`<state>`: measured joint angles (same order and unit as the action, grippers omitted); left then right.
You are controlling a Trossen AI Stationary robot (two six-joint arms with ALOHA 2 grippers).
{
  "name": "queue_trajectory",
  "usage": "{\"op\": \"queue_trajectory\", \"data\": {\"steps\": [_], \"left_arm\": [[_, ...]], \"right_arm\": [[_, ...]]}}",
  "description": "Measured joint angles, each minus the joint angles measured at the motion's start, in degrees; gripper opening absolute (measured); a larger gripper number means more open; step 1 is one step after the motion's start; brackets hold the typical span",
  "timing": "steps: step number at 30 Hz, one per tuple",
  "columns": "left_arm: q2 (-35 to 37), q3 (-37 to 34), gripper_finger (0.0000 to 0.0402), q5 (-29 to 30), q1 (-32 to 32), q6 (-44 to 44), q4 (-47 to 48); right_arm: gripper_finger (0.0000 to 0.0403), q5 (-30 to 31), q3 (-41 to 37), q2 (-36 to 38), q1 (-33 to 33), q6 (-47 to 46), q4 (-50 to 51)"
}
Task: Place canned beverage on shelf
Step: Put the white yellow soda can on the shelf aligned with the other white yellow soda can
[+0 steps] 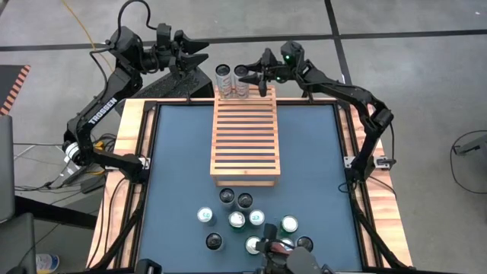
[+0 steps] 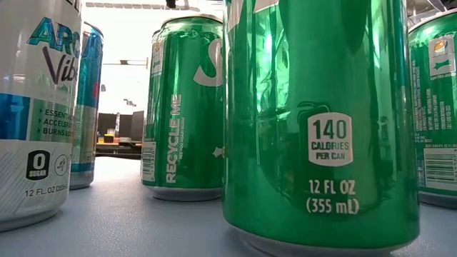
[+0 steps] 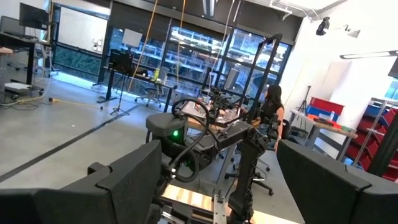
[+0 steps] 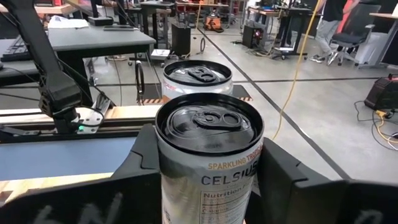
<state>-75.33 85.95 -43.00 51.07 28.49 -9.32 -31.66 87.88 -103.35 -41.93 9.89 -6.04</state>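
The shelf (image 1: 245, 137), a light-brown slatted wooden rack, lies in the middle of the blue table. Two tall cans stand at its far end: a silver one (image 1: 224, 78) and, beside it, a silver Celsius can (image 1: 242, 78). My right gripper (image 1: 249, 76) is opening around the Celsius can (image 4: 208, 168). The other can (image 4: 197, 78) stands just beside it. My left gripper (image 1: 196, 55) is raised beyond the table's far left corner, open and empty (image 3: 211, 186). My right gripper has the Celsius can's upper wall (image 4: 163, 163) between its two fingers, one on each side, just under the rim. The fingers lie level and come from the table's right side. The can stands upright. It rests on the shelf.
Several loose cans (image 1: 251, 224) stand in a cluster near the table's front edge, green ones (image 2: 321, 121) close to the low camera. The shelf's slats nearer the front are bare. A person (image 3: 273, 106) shows in the room beyond.
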Motion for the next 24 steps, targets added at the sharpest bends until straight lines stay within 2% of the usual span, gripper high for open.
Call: {"op": "queue_trajectory", "data": {"steps": [5,15,24], "left_arm": [[0.0,0.0,0.0306,-0.02,0.0,-0.17,0.02],[0.0,0.0,0.0306,-0.2,0.0,-0.05,0.0],[0.0,0.0,0.0306,-0.26,0.0,0.02,0.02]], "right_arm": [[0.0164,0.05,0.02,0.0,-0.04,-0.02,0.14],[0.0249,0.33,-0.09,-0.2,-0.07,-1.48,0.77],[0.0265,0.31,-0.11,-0.22,-0.07,-1.48,0.67]]}}
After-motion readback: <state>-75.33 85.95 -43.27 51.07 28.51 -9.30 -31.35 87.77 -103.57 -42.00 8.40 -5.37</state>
